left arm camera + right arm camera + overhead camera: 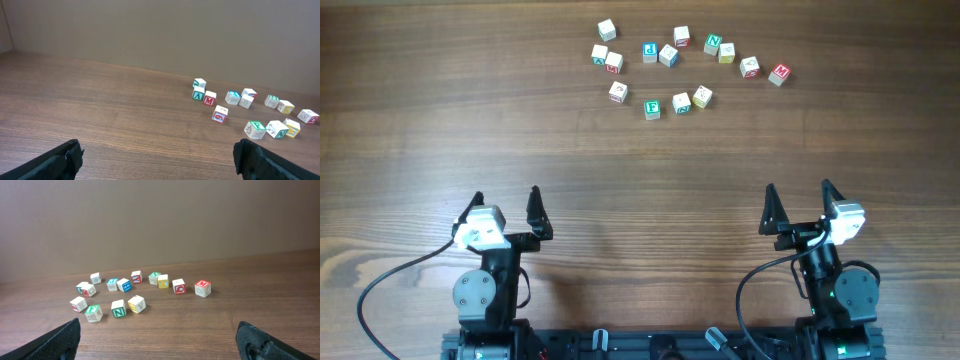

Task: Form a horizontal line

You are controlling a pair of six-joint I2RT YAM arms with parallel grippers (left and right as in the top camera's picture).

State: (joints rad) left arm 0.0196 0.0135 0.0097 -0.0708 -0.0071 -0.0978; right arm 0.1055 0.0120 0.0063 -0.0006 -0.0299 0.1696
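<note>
Overhead view: I judge the task to be at its very start. Some fourteen letter cubes [667, 55] lie scattered across the far side of the counter [440, 120], most of them apart from one another. No three pale ones touch side to side, so the horizontal line is wholly left to build. The nearest thing to a row is the green-F cube [652, 108] with its two neighbours to the right, but it slants and has gaps. The left fingers [536, 210] and right fingers [769, 210] sit at the near edge, well apart from the cubes, both spread wide and holding nothing. In both wrist views the lower frame edge cuts off the fingers. Most pale faces are too small for me to read, so I cannot tell which three to pick.
</note>
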